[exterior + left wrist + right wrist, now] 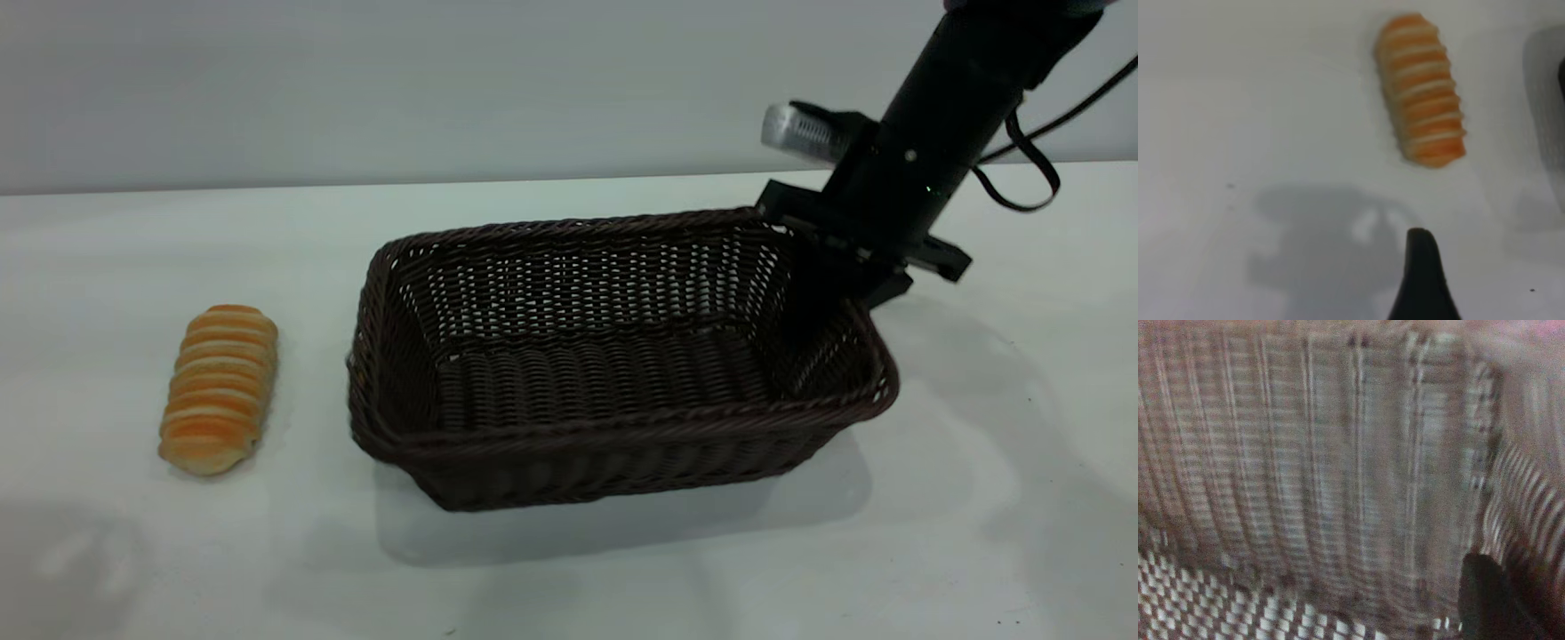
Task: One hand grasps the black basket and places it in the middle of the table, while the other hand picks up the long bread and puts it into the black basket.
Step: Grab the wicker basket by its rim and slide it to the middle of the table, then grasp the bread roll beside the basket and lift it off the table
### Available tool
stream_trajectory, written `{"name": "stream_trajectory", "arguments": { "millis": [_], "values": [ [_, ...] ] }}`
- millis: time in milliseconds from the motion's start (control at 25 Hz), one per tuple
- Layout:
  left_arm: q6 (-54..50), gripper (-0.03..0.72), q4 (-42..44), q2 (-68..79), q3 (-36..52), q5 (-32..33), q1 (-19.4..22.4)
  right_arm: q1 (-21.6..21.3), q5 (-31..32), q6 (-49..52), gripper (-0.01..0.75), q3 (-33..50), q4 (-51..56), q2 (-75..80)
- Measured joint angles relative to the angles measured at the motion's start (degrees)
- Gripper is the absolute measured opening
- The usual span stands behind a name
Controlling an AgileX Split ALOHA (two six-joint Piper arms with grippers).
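The black basket (pixel 613 356) is at the table's middle, its right end a little off the table (pixel 569 578). My right gripper (pixel 840 267) is opening on the basket's far right rim, its fingers hidden by the wall. In the right wrist view one dark fingertip (pixel 1479 597) lies against the woven wall (pixel 1338 467) inside. The long bread (pixel 219 388) lies on the table left of the basket, untouched. The left arm is out of the exterior view. Its wrist view shows the bread (pixel 1421 90) on the table beyond one black fingertip (pixel 1421 267). That gripper holds nothing and looks open.
A grey wall runs behind the table's far edge. The right arm's silver cylinder (pixel 800 132) and looped cables (pixel 1031 169) hang over the basket's far right. A dark basket edge (pixel 1559 80) shows at the side of the left wrist view.
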Motion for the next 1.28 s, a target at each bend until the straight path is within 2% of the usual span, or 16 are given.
{"name": "stream_trajectory", "arguments": {
  "millis": [160, 360, 560, 720, 880, 1000, 1280],
  "values": [
    [5.1, 0.568, -6.1, 8.6, 0.0, -3.6, 0.0, 0.0, 1.4, -0.1, 0.332, -3.3, -1.7, 0.0],
    [8.7, 0.568, -11.0, 18.4, -0.4, -10.3, 0.0, 0.0, 10.2, 0.3, 0.461, -9.1, -8.5, -0.6],
    [9.2, 0.568, -11.5, 28.4, -1.3, -16.5, -0.7, -0.1, 12.2, 1.8, 0.470, -11.4, -17.0, -7.8],
    [9.2, 0.568, -11.9, 35.8, -5.1, -17.9, -1.9, -0.1, 13.0, 4.8, 0.443, -11.4, -22.4, -17.0],
    [9.2, 0.568, -11.9, 42.0, -9.2, -17.9, -2.9, 0.1, 13.3, 5.4, 0.428, -9.7, -21.3, -26.5],
    [9.2, 0.568, -11.9, 45.1, -11.7, -17.9, -3.0, 1.1, 13.6, 5.0, 0.429, -4.1, -19.4, -35.0],
    [9.2, 0.568, -14.0, 52.6, -16.9, -19.7, -5.1, 5.0, 14.1, 3.9, 0.429, 16.3, -17.7, -56.1]
  ]
}}
